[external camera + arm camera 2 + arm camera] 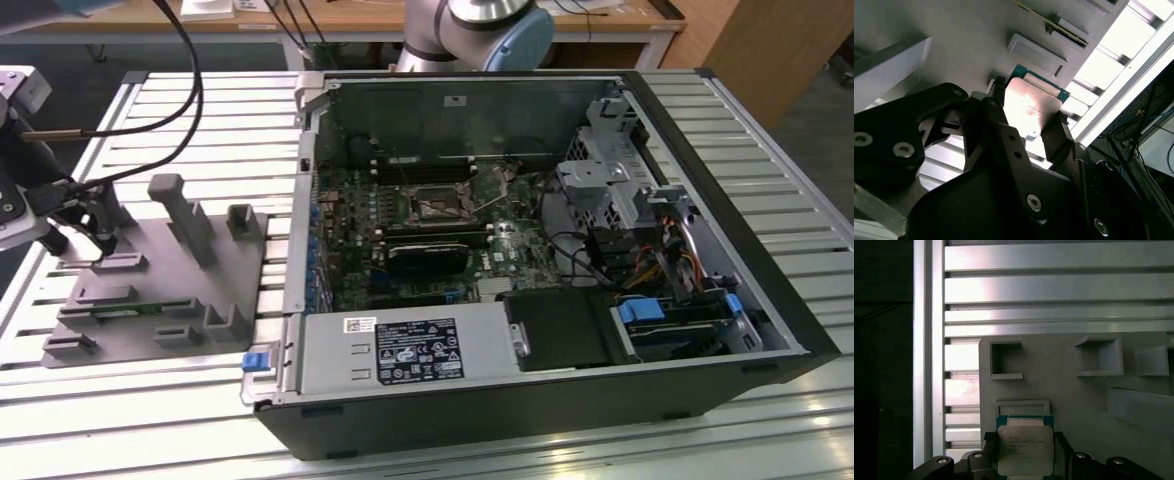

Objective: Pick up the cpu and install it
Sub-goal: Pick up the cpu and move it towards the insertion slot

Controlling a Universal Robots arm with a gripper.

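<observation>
The cpu is a small square chip with a silver-grey metal top and a green edge. It sits between my gripper's two black fingers, which press on its opposite sides in both wrist views. My gripper is shut on the cpu and holds it a little above the grey plastic tray, just beside a low square frame on that tray. In the exterior view my gripper hangs over the tray's far corner at the exterior view's left. The black socket lies on the motherboard inside the open computer case.
The open computer case lies on its side on the slatted metal table, with drive cage, cables and power supply inside. Upright grey posts stand on the tray, and a green memory stick lies near its front. Cables trail toward my wrist.
</observation>
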